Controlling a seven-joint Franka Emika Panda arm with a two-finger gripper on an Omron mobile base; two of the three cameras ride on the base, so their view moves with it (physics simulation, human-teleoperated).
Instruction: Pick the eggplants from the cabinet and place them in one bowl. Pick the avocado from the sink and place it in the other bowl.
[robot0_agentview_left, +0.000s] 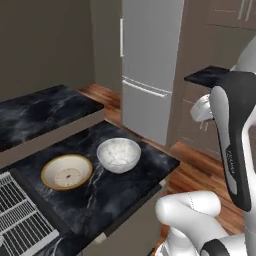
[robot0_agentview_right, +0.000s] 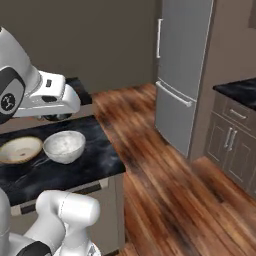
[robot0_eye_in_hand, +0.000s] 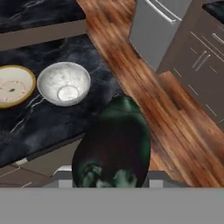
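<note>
A dark green avocado (robot0_eye_in_hand: 113, 146) sits large and close in the hand view, with my gripper (robot0_eye_in_hand: 112, 177) shut on it and its fingertips hidden behind the fruit. The hand hangs above the floor just off the counter's right end (robot0_agentview_right: 54, 116). On the black marble counter (robot0_agentview_left: 125, 190) stand two empty bowls side by side. The white bowl (robot0_agentview_left: 119, 154) (robot0_agentview_right: 64, 146) (robot0_eye_in_hand: 64, 83) is the nearer to my hand. The tan-rimmed bowl (robot0_agentview_left: 66, 171) (robot0_agentview_right: 20, 149) (robot0_eye_in_hand: 13, 85) lies to its left. The eggplants and the sink are out of view.
A steel fridge (robot0_agentview_left: 150, 70) (robot0_agentview_right: 182, 75) stands across the wooden floor (robot0_agentview_right: 150, 170). Grey base cabinets (robot0_agentview_right: 230, 145) with a dark top are at the right. A wire rack (robot0_agentview_left: 20, 215) lies at the counter's near left. A second dark counter (robot0_agentview_left: 40, 110) runs behind.
</note>
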